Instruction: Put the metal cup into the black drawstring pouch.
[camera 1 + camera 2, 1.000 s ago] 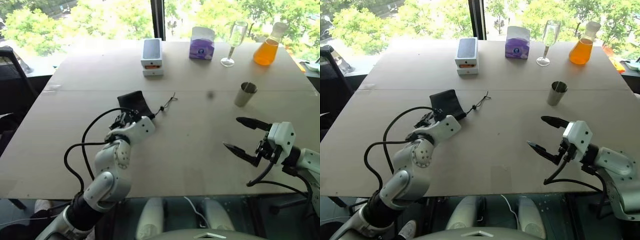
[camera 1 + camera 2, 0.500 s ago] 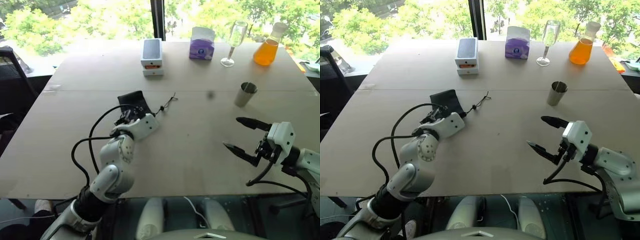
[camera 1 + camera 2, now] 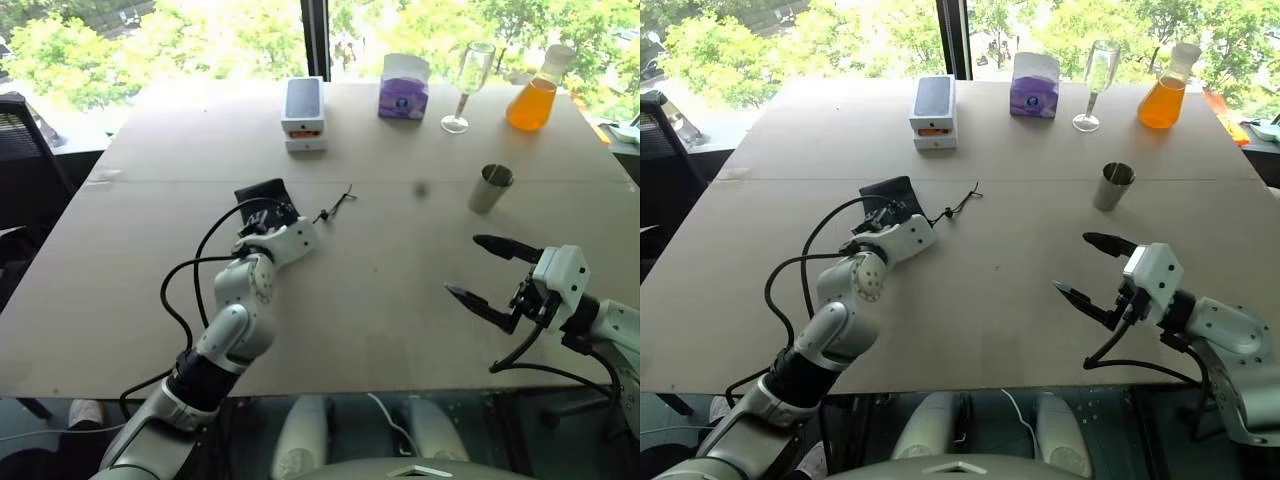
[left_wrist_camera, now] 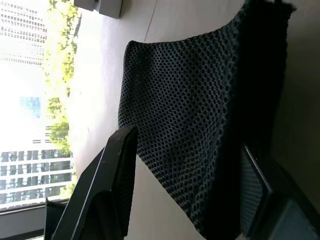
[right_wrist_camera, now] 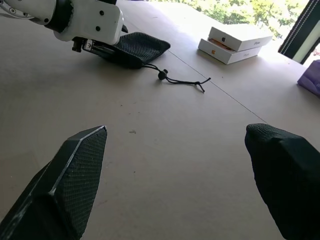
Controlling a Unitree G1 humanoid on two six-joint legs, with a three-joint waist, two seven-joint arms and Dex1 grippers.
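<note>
On the left half of the table (image 3: 380,300), the head views show the left gripper (image 3: 262,216) now stretched farther out than a second ago, its fingers reaching over the near edge of the black drawstring pouch (image 3: 262,193), which lies flat with its cord (image 3: 335,206) trailing right. The metal cup (image 3: 491,187) stands upright and untouched well to the right, nearer the far side, with the right gripper (image 3: 482,272) hovering near of it, jaws spread wide and empty, unmoved over that second. Far along the table sit a phone box (image 3: 304,112), a purple tissue pack (image 3: 404,86), a wine glass (image 3: 470,85) and a flask of orange liquid (image 3: 535,93).

Across the left wrist view, the pouch's mesh (image 4: 200,120) lies between the two fingers (image 4: 107,190), which straddle one corner of the fabric. The jaws look part-way closed around it; whether the pads already pinch the cloth I cannot tell, since the far finger is half hidden behind the fabric.

From the right wrist view, the open right fingertips (image 5: 70,175) frame bare table, with the left gripper (image 5: 89,46) sitting against the pouch (image 5: 135,47) on the far side.

Judging from this, the advance onto the pouch means the grasp of the bag is just beginning; the cup has yet to be picked up, so the task is at an early stage.
</note>
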